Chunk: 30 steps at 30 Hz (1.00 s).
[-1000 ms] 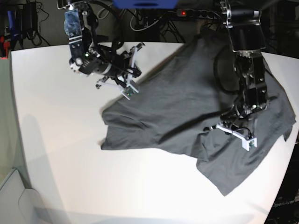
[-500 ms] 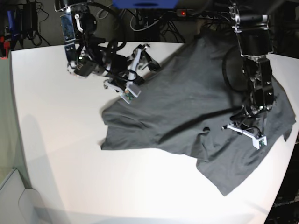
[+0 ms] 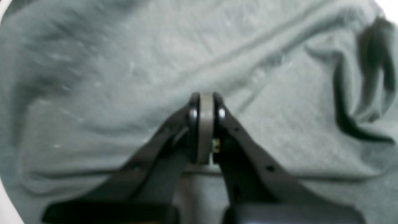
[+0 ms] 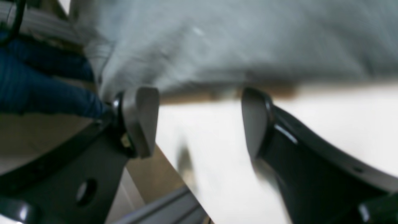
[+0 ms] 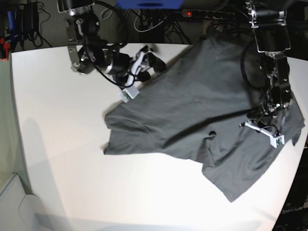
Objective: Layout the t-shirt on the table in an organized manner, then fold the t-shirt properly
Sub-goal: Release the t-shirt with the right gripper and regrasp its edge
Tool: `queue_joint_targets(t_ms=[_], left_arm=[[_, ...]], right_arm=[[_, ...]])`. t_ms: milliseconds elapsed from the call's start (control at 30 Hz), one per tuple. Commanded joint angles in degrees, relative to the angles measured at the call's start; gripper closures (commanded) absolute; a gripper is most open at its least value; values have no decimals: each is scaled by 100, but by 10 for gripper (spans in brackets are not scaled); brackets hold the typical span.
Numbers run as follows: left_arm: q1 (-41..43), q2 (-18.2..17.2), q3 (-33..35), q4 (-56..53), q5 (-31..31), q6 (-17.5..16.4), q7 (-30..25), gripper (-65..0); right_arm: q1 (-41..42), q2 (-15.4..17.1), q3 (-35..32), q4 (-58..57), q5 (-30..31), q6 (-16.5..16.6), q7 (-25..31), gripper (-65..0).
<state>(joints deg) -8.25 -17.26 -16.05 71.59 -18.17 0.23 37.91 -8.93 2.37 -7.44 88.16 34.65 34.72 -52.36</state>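
Observation:
The dark grey t-shirt (image 5: 192, 115) lies rumpled across the right half of the white table (image 5: 57, 134), with long creases and a folded flap at its right (image 3: 367, 77). My right gripper (image 5: 153, 58) stands open at the shirt's upper left edge. The right wrist view shows its jaws (image 4: 199, 118) wide apart, nothing between them, and blurred cloth (image 4: 248, 37) just beyond. Over the shirt's right side my left gripper (image 5: 257, 118) is shut, its pads (image 3: 203, 102) pressed together over the cloth with no fold visibly caught.
Cables and a power strip (image 5: 202, 14) run behind the table's back edge, beside a blue object (image 5: 149, 4). Bare white tabletop (image 5: 144, 192) stretches left and in front of the shirt. The shirt's right edge reaches the table's right rim (image 5: 301, 130).
My right gripper opened and swung right to the shirt's upper left edge. My left arm slid right across the shirt and stayed shut.

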Motion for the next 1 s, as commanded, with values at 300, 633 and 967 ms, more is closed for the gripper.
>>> queue_joint_targets(t_ms=[300, 633, 967], left_arm=[[-129, -90, -17, -210, -7, -1, -138, -1], [82, -37, 19, -210, 2, -19, -147, -1], [627, -28, -17, 256, -7, -27, -103, -1]], right_arm=[[27, -162, 274, -38, 99, 49, 115, -423], [634, -373, 274, -926, 99, 49, 124, -395], [1776, -514, 300, -926, 99, 49, 124, 0]])
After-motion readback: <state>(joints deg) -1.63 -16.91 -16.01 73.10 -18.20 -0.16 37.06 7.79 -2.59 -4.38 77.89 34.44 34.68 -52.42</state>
